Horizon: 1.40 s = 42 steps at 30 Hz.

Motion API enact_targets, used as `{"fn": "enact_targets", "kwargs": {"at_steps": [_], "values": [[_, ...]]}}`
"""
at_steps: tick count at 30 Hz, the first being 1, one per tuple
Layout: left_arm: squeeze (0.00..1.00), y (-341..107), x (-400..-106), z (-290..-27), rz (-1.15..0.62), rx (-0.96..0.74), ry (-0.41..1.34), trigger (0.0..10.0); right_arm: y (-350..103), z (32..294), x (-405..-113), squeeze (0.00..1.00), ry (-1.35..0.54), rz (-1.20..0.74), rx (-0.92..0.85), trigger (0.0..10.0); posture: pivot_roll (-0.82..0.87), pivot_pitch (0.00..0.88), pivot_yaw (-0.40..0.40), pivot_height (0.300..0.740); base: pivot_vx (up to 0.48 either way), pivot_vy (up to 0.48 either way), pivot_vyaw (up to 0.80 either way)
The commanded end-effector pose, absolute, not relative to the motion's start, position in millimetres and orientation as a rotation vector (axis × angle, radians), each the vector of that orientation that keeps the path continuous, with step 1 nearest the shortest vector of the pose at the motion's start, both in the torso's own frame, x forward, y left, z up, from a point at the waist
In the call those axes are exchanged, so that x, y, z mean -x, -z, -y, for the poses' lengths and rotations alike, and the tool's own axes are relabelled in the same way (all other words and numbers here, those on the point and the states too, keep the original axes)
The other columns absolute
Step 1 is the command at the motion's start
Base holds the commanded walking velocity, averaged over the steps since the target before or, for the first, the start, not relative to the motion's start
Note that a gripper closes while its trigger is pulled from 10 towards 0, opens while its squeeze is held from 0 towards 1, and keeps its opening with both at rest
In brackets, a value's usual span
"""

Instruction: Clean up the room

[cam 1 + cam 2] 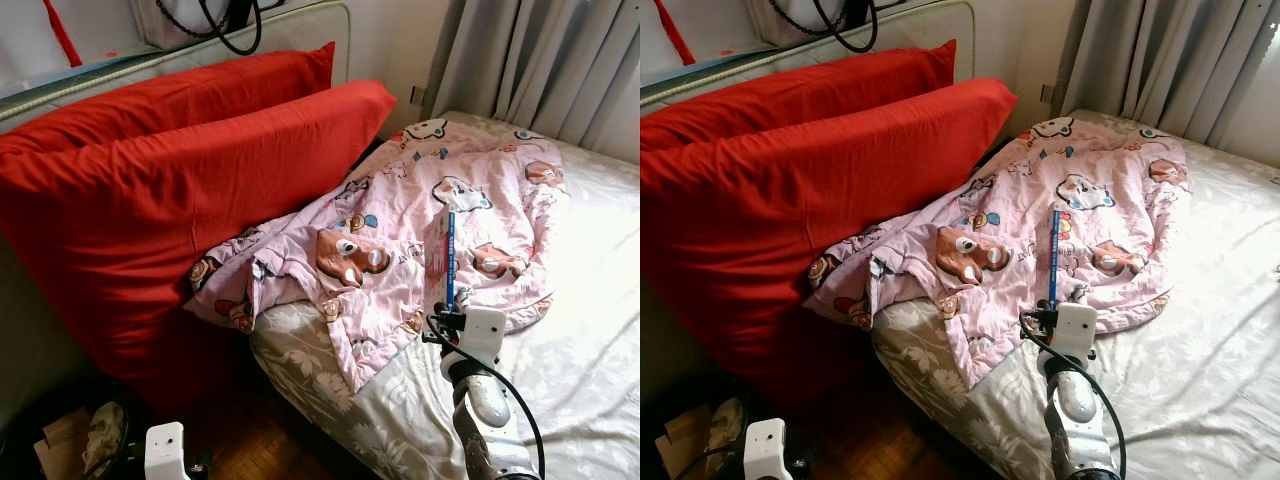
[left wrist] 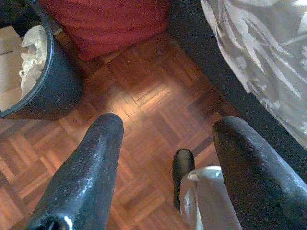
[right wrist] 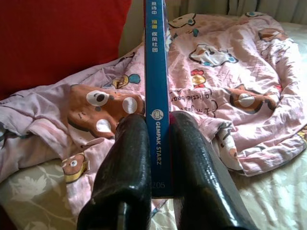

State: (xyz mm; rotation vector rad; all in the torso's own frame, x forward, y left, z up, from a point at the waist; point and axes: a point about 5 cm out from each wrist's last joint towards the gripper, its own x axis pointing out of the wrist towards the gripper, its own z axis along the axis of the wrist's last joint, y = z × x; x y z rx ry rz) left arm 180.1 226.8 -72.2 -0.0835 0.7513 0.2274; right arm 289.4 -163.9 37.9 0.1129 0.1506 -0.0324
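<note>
My right gripper (image 3: 157, 129) is shut on a thin book with a blue spine (image 3: 156, 72), held upright above the bed. From the head views the book (image 1: 444, 262) stands on end over the pink cartoon-print blanket (image 1: 420, 230), just above the right wrist (image 1: 478, 335). The blanket lies crumpled across the bed's near corner, partly against two big red pillows (image 1: 170, 190). My left gripper (image 2: 163, 177) hangs low over the parquet floor (image 2: 144, 100), open, with nothing between its fingers.
A dark bin (image 2: 53, 81) with paper and cardboard in it stands on the floor beside the red pillows. The bed has a grey floral sheet (image 1: 580, 330). Grey curtains (image 1: 560, 60) hang behind it. A black cord (image 1: 235, 25) dangles above the headboard.
</note>
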Motion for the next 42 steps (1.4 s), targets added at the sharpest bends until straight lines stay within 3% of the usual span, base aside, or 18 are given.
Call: {"fn": "enact_targets", "kwargs": {"at_steps": [1, 8, 18, 22, 42], "values": [[0.0, 75, -175, -226, -0.777, 0.095, -0.242, 10.0, -47, 167, -295, 0.0, 0.037, -0.111, -0.117, 10.0, 0.08, 0.07, -0.01, 0.74, 0.0, 0.0, -0.76], [0.0, 73, -181, -227, -0.781, 0.037, -0.216, 10.0, -46, 171, -296, 0.0, 0.121, -0.116, -0.161, 10.0, 0.08, 0.119, -0.016, 0.74, 0.0, 0.0, -0.76], [0.0, 72, -187, -218, -0.785, -0.044, -0.148, 10.0, -44, 165, -294, 0.0, 0.087, -0.133, -0.144, 10.0, 0.09, 0.15, -0.023, 0.74, 0.0, -0.122, -0.77], [0.0, 72, -188, -217, -0.785, -0.011, -0.158, 10.0, -44, 166, -294, 0.0, 0.092, -0.135, -0.144, 10.0, 0.09, 0.158, -0.022, 0.74, 0.0, -0.388, -0.77], [0.0, 74, -186, -215, -0.794, -0.024, -0.152, 10.0, -43, 168, -292, 0.0, 0.111, -0.146, -0.15, 10.0, 0.09, 0.199, -0.02, 0.74, 0.0, 0.0, -0.77]]}}
